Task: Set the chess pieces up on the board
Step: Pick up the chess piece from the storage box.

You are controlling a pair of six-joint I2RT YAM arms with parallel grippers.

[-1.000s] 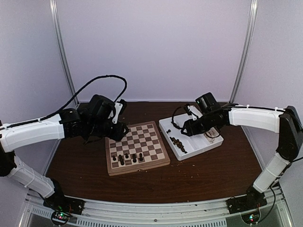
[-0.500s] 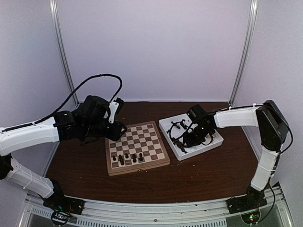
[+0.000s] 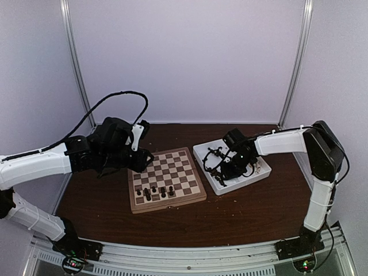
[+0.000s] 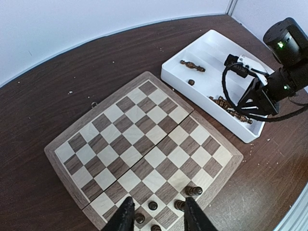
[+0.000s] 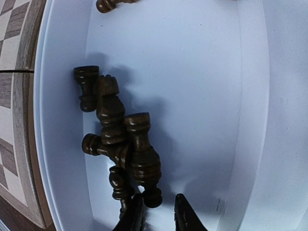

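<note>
The board lies left of centre, with several dark chess pieces standing along its near edge. My left gripper hovers over the board's left side. In the left wrist view it is open above those standing pieces and holds nothing. My right gripper is down in the white tray. In the right wrist view its jaws stand narrowly apart around the knobbed end of one piece in a lying heap of dark pieces. The left finger touches that end; a gap shows at the right finger.
The tray sits just right of the board, with two more pieces lying in its far compartment. A black cable loops off the right wrist above the tray. Dark wooden tabletop surrounds both, with white walls behind.
My right arm has moved straight down into the tray, and its jaws have narrowed around a piece's end. The left arm has shifted only slightly.
</note>
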